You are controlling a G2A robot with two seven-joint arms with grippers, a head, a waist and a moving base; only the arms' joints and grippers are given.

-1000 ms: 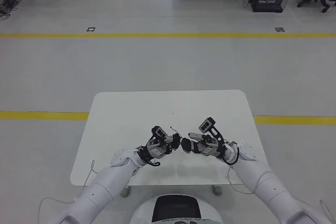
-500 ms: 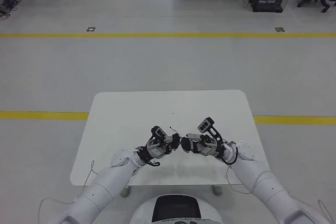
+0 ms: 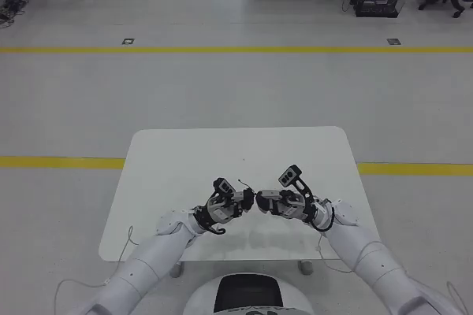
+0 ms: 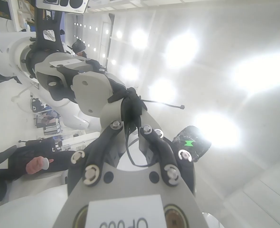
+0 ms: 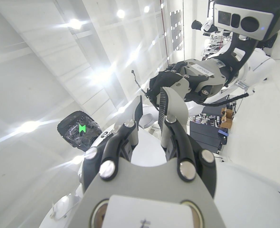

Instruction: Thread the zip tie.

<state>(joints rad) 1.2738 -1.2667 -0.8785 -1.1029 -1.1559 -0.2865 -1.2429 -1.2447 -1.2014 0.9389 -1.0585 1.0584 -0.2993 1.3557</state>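
Zip tie (image 4: 163,103) is where we begin: a thin black strap held in the air above the white bench (image 3: 181,157), not lying on it. In the left wrist view we see the left tool (image 4: 130,110) clamped on the zip tie, its two dark fingertips pressed together around it. From that pinch one free length runs out nearly straight and ends in the small square head (image 4: 182,106). A thin black strand (image 4: 128,153) also curves back between the tool's fingers toward the wrist plate. We cannot tell whether it is part of the same strap.

The right tool (image 5: 150,102) meets the left one tip to tip. In its own wrist view its fingers stand apart, a pale finger (image 5: 137,110) on one side and a ridged pad (image 5: 163,105) on the other, with a plain gap between them. We read it as open and gripping nothing. Just beyond that gap the strap slants away from the left tool's fingertips. We cannot tell whether it touches either right finger.

In the top view both tools hang close together over the near half of the bench, almost touching, and the strap shows as a faint dark line rising between them. Beyond the bench the grey floor (image 3: 236,87) carries a yellow line (image 3: 55,161).
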